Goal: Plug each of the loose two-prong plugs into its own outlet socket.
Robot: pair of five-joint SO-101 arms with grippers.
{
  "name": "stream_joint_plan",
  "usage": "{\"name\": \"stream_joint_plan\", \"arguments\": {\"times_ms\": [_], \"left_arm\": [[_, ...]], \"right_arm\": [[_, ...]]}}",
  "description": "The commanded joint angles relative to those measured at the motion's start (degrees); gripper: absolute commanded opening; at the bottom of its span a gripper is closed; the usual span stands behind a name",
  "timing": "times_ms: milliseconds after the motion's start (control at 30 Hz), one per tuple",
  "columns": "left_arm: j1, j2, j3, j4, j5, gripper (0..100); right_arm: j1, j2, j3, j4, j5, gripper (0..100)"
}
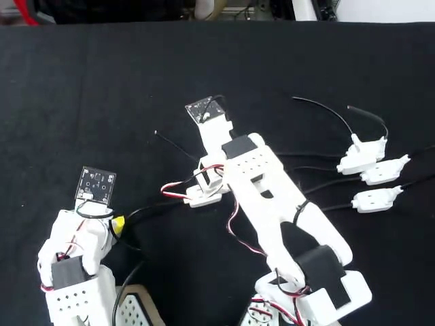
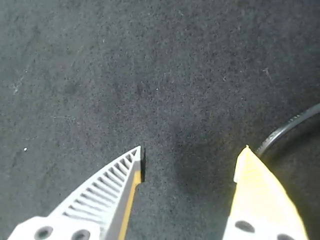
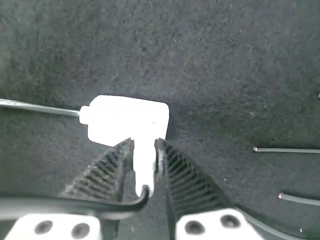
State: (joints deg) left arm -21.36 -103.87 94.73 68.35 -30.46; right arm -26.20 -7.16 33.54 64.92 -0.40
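Observation:
My right gripper [image 3: 145,152] is shut on a narrow white two-prong plug [image 3: 125,120], and a blocky white outlet socket lies on the black cloth just beyond the fingertips. A thin cable [image 3: 40,107] runs off from the socket's side. In the high view the right arm [image 1: 251,170] stretches to the middle of the table. Three white outlet pieces [image 1: 360,157] [image 1: 384,170] [image 1: 374,199] with black cords lie at the right. My left gripper [image 2: 193,150] is open above bare cloth, and its arm [image 1: 81,238] stands at the near left.
A black cable [image 2: 290,127] curves past the left gripper's yellow finger [image 2: 260,190]. Two loose cable ends [image 3: 285,149] [image 3: 300,199] lie beside the right gripper. Thin black cords [image 1: 326,112] arc behind the outlet pieces. The black cloth [image 1: 102,88] covers the table.

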Motion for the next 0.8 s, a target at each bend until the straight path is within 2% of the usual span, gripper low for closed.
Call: {"name": "stream_joint_plan", "arguments": {"times_ms": [0, 500, 767], "left_arm": [[-0.48, -0.26, -0.22, 0.18, -0.62, 29], [-0.48, -0.26, -0.22, 0.18, -0.62, 29], [-0.48, -0.26, -0.22, 0.18, -0.7, 29]], "right_arm": [[0.09, 0.75, 1.63, 1.41, 0.44, 1.3], [0.26, 1.1, 1.54, 2.99, 1.41, 1.3], [5.36, 1.1, 1.63, 2.99, 1.41, 1.4]]}}
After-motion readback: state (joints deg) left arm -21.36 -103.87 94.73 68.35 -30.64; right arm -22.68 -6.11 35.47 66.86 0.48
